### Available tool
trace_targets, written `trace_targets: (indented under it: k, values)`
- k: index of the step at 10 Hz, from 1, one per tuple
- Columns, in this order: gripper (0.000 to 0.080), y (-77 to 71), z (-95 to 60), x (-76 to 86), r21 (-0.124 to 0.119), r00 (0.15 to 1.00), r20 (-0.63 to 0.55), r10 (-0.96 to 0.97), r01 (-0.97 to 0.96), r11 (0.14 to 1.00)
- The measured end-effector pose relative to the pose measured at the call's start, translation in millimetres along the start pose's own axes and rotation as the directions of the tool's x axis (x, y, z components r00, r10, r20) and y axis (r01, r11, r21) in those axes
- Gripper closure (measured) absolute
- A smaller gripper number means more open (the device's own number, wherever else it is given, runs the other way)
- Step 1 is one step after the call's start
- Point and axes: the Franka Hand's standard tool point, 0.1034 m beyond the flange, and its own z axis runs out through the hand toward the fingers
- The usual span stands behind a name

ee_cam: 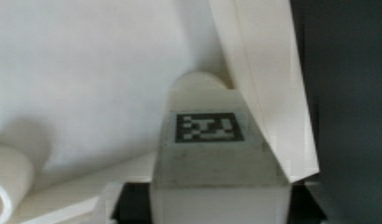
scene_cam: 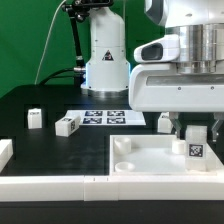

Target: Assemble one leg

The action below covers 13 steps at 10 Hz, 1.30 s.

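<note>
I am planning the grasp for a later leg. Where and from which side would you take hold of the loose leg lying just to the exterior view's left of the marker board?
Grip that leg across its two long side faces, near mid-length, coming straight down from above. It seems to lie on its side on the black table, skewed, so turn the jaws to match. Nothing stands close beside it.

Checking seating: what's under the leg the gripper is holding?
The leg stands over the white tray, near a corner socket. The gripper clamps it. Its lower end is hidden, so contact with the tray cannot be told.
</note>
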Motion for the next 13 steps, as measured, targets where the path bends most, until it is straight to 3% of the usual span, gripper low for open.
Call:
trace_targets:
  k: [2,5,8,9,10,11,13]
  values:
    - [0.0507,1.4,0.0,0.2,-0.005,0.96,-0.002,0.28,-0.28,0.96]
    - [0.0506,1.2,0.0,-2.8,-0.008,0.807,-0.002,0.591,-0.591,0.807]
    - [0.0506,0.2,0.8,-4.4,-0.007,0.718,0.01,0.696,-0.695,0.719]
    - [0.033,0.0,1.1,-4.8,-0.007,0.732,0.01,0.682,-0.682,0.732]
    - [0.033,0.0,1.1,-4.7,-0.006,0.762,0.011,0.648,-0.648,0.762]
    - [0.0191,-0.7,0.5,-4.3,-0.006,0.792,0.011,0.61,-0.61,0.792]
    - [0.0162,-2.9,0.4,-6.1,-0.008,0.904,0.013,0.427,-0.427,0.904]
